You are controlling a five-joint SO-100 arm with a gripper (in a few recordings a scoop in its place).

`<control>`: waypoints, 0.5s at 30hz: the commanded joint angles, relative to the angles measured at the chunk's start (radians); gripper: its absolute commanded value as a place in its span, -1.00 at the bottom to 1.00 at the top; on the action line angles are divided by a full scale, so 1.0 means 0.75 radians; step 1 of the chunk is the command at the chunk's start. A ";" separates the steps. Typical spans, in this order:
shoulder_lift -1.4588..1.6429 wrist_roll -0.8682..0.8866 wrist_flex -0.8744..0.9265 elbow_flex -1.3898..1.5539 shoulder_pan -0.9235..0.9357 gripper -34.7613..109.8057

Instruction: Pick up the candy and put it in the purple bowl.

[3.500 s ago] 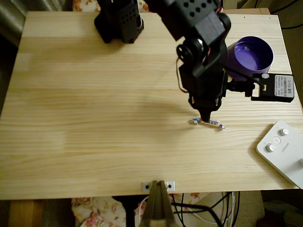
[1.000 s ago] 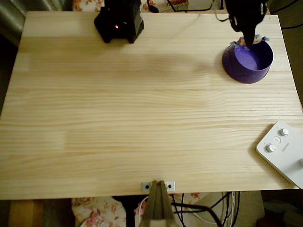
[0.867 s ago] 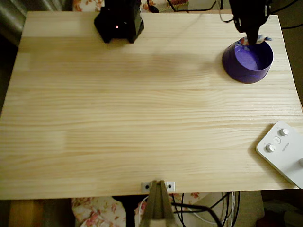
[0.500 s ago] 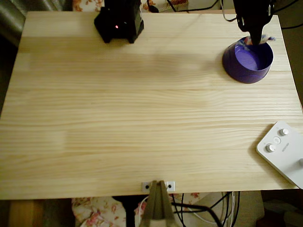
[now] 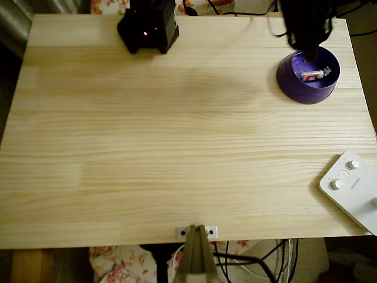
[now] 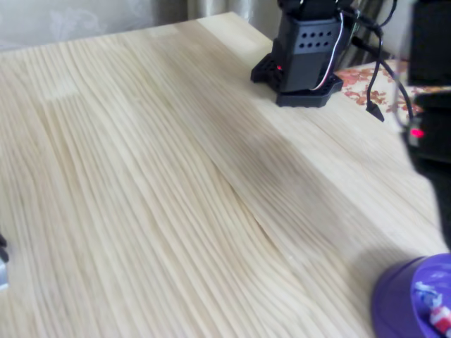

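The purple bowl (image 5: 307, 87) stands at the table's far right corner in the overhead view, and its rim shows at the bottom right of the fixed view (image 6: 394, 299). The candy (image 5: 312, 75) lies inside the bowl, a small pinkish-white wrapped piece with a red mark, also seen in the fixed view (image 6: 435, 313). My black gripper (image 5: 310, 54) hangs over the bowl's far rim, just above the candy. Nothing is held between its fingers. Its tip is dark, so the gap between the jaws is hard to make out.
The arm's black base (image 5: 148, 25) sits at the table's far edge, left of the bowl, and shows with its cables in the fixed view (image 6: 303, 53). A white device with round buttons (image 5: 352, 190) lies at the near right corner. A metal clamp (image 5: 197, 233) grips the front edge.
The candy, held at the bowl's far rim a second ago, has dropped from the gripper and now lies inside the bowl. The gripper has barely shifted.
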 commanded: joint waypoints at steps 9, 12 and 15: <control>0.665 -0.047 0.178 0.405 0.489 -0.53; 0.869 0.049 0.192 0.530 0.710 -0.53; 1.096 0.143 0.217 0.640 0.957 -0.53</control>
